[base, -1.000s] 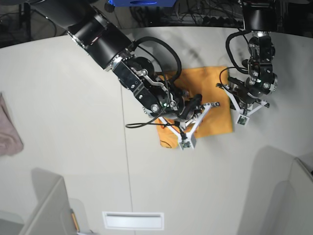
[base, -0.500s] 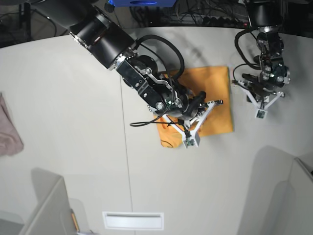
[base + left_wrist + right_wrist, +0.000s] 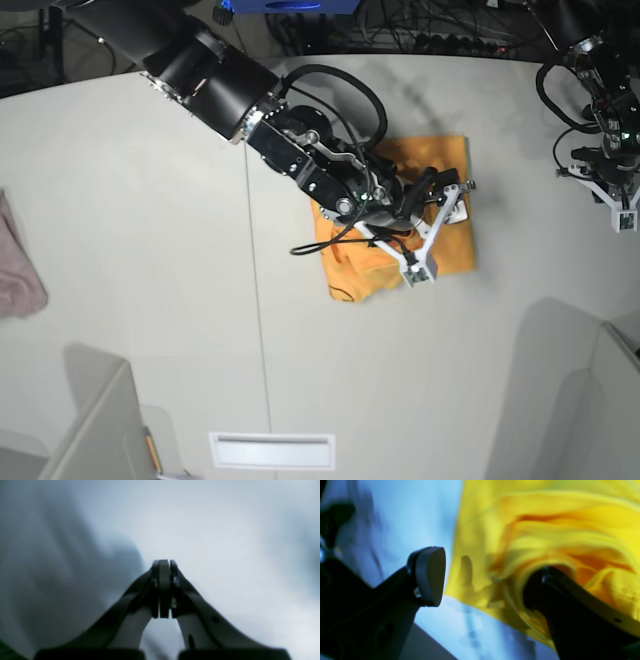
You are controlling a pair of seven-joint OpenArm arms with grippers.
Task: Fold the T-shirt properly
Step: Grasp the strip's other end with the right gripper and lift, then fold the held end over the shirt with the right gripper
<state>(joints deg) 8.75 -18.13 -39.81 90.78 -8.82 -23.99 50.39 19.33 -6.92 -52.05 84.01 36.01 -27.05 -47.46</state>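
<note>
The orange-yellow T-shirt lies as a folded rectangle in the middle of the table, its lower left part rumpled. My right gripper is low over its right half, and the arm hides much of the cloth. In the right wrist view the right gripper is open. One finger pad hangs over bare table beside the T-shirt. The other finger sits among bunched folds. My left gripper is far right, away from the shirt. Its view shows the left gripper shut, empty, over blurred table.
A pinkish cloth lies at the table's left edge. Grey bin walls stand at the lower left and the lower right. A white slot sits near the front edge. Cables run along the back.
My right gripper has gone from shut to open and has shifted right and up over the shirt. The left arm has pulled away from the shirt's right edge toward the far right.
</note>
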